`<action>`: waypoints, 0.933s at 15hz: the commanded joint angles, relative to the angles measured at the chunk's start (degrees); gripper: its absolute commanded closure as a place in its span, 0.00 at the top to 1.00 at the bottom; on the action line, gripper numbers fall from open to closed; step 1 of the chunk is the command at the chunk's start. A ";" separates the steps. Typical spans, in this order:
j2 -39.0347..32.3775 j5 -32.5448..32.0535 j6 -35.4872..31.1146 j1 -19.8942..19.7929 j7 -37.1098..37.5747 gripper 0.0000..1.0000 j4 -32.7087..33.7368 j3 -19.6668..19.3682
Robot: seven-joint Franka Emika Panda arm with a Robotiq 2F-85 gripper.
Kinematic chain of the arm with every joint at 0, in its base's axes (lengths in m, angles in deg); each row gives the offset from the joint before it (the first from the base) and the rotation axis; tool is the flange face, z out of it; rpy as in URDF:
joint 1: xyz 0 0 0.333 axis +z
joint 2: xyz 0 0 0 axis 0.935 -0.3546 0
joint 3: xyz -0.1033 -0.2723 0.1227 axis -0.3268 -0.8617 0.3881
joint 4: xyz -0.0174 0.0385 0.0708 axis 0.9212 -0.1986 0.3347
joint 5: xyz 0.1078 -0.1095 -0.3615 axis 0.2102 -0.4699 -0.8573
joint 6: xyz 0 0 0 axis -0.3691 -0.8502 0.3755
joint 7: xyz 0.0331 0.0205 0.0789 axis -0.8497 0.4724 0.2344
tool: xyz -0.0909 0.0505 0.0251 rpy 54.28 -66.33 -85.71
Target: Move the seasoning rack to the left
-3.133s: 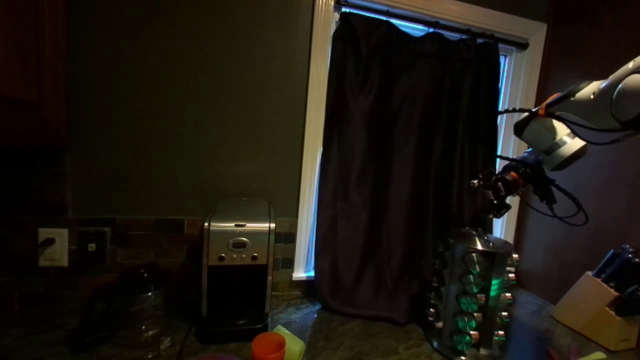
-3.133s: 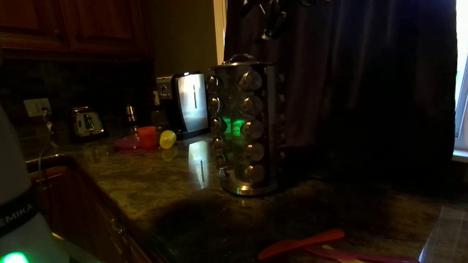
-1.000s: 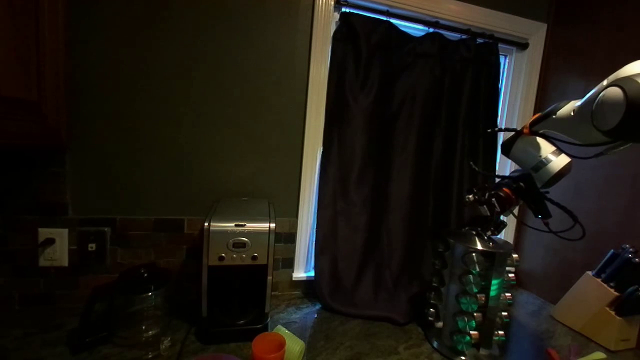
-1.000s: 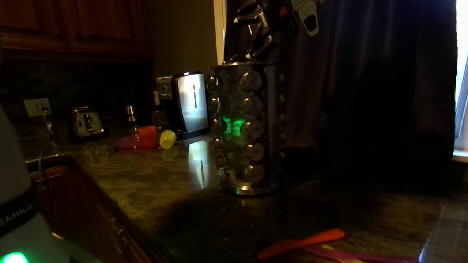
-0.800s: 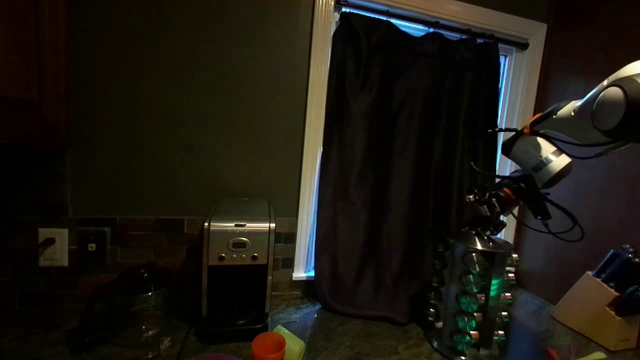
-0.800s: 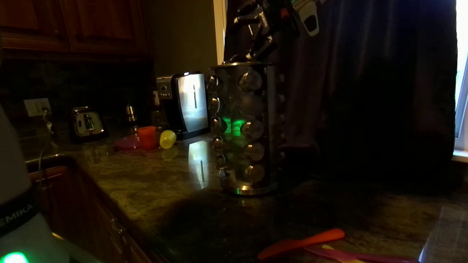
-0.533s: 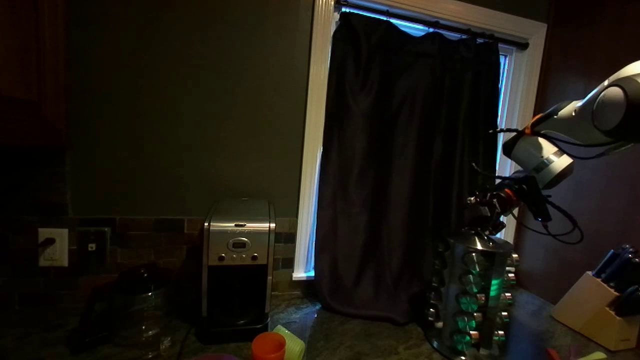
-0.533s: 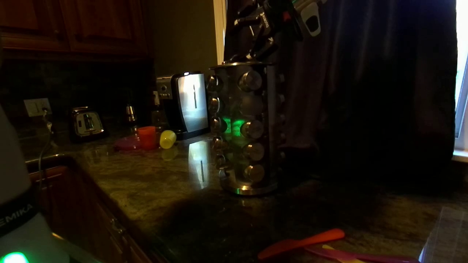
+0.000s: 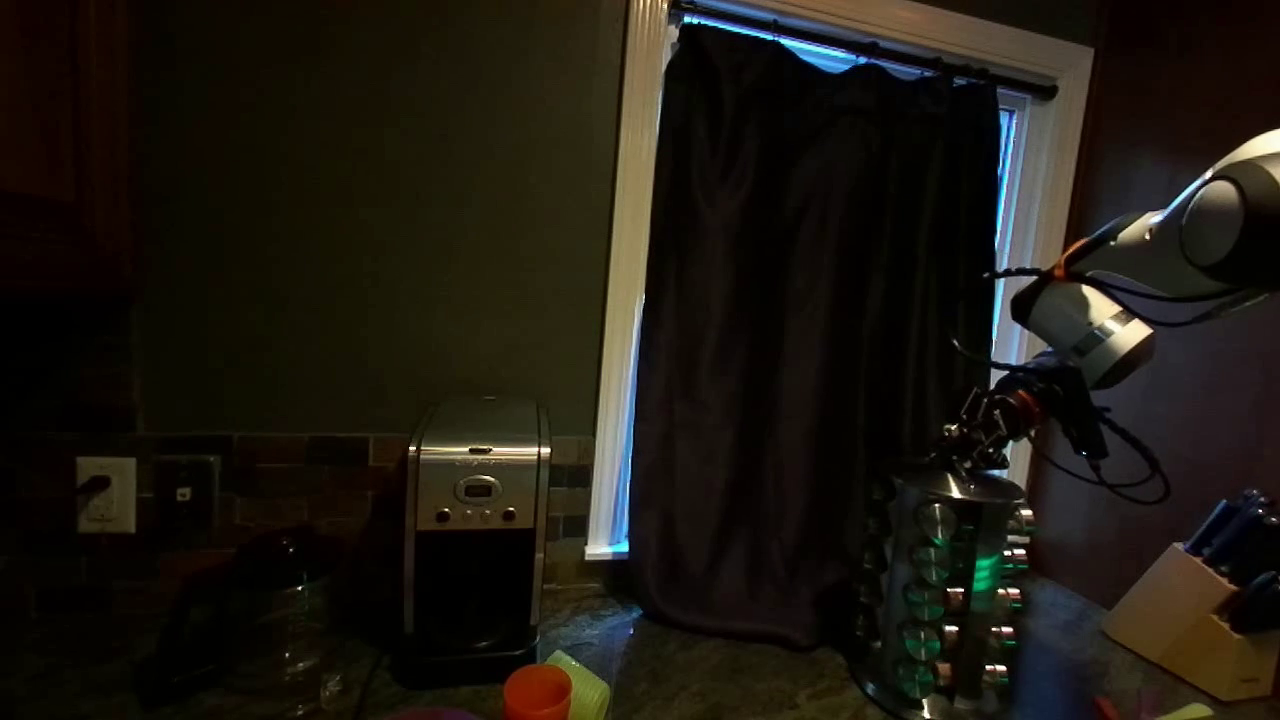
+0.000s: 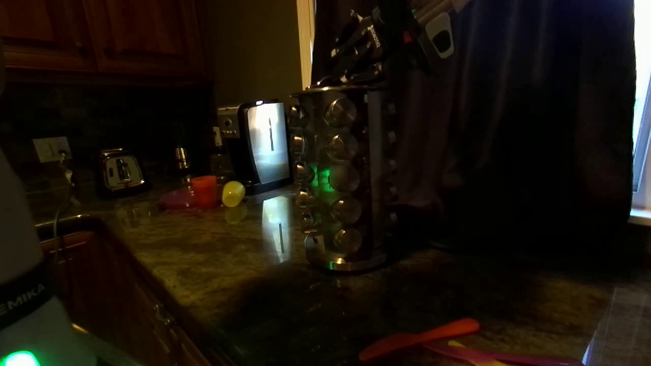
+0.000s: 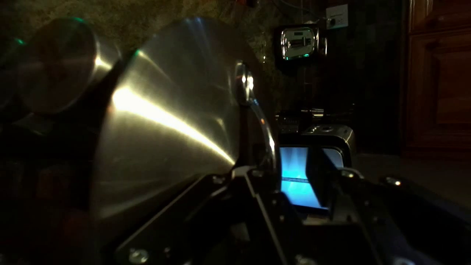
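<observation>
Seasoning rack (image 10: 345, 178), a tall silver metal cylinder of round-capped jars: upright on the mottled brown stone counter (image 10: 193, 259)

Location: right of the boxy silver-and-black coffee maker (image 9: 480, 485) in both exterior views. The black metal two-fingered gripper (image 11: 289, 176) is at the rack's top, its fingers spread partway. In the wrist view, the curved shiny metal handle (image 11: 265, 127) lies just beside one finger, a gap visible to the opposite one; contact cannot be determined.

In an exterior view EMIKA stands on a black band (image 10: 24, 299), well below the end effector (image 10: 339, 65), whose lettering (image 10: 375, 36) seems to read ROBOTIQ; script (image 9: 482, 463) on the coffee maker (image 9: 478, 540) is illegible.
</observation>
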 commanded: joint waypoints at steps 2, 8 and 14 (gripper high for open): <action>-1.32 2.23 -0.36 -1.08 -1.68 0.00 -0.73 -0.19; -1.24 2.78 2.91 -1.34 -1.79 0.03 -0.31 0.19; 1.64 1.73 4.79 -0.25 -1.11 0.03 -1.12 1.10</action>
